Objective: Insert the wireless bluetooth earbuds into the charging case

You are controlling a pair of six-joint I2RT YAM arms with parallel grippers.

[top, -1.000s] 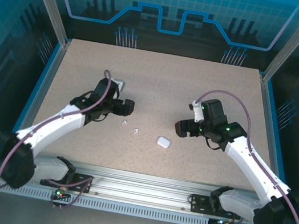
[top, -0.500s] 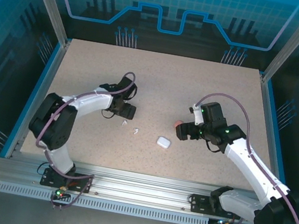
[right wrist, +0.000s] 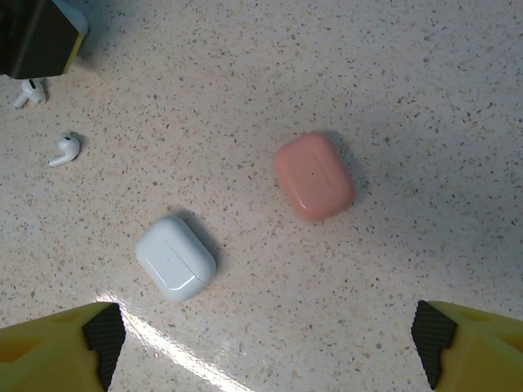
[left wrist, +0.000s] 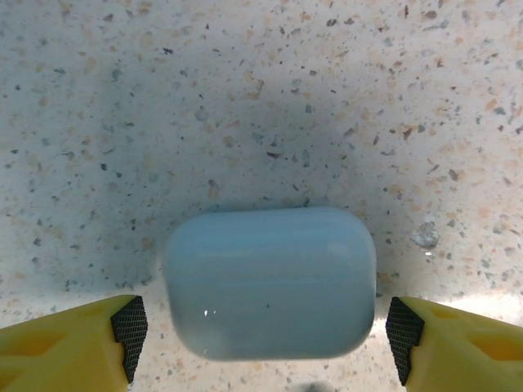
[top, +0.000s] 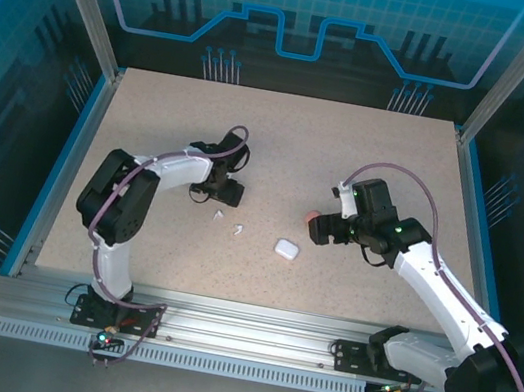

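- Hovering low over the speckled table (top: 369,164), the left gripper (left wrist: 265,339) straddles a pale blue case (left wrist: 270,282).
- Its claw is spread. One yellow finger with a black pad (left wrist: 129,327) stands at the case's 9 o'clock and the other at its 3 o'clock. A sliver of table shows on each side, so neither pad touches the case.
- The pale blue case lies flat, its long side running across the left wrist view.
- In the top view this gripper sits left of the table's middle, and its arm folds back toward 8 o'clock.
- One white earbud (top: 219,215) lies loose on the table just beside the left gripper, at its 6 o'clock.
- A second earbud (top: 236,229) lies near the first, at its 4 o'clock.
- A white case (top: 286,249), closed, rests at 4 o'clock of the second earbud, apart from it.
- The right gripper (top: 320,229) hangs at 1 o'clock of the white case, with its claw spread wide above a salmon case.
- In the right wrist view a closed salmon case (right wrist: 315,177) lies near the middle. The white case is at its 8 o'clock and both earbuds are off at 10 o'clock.
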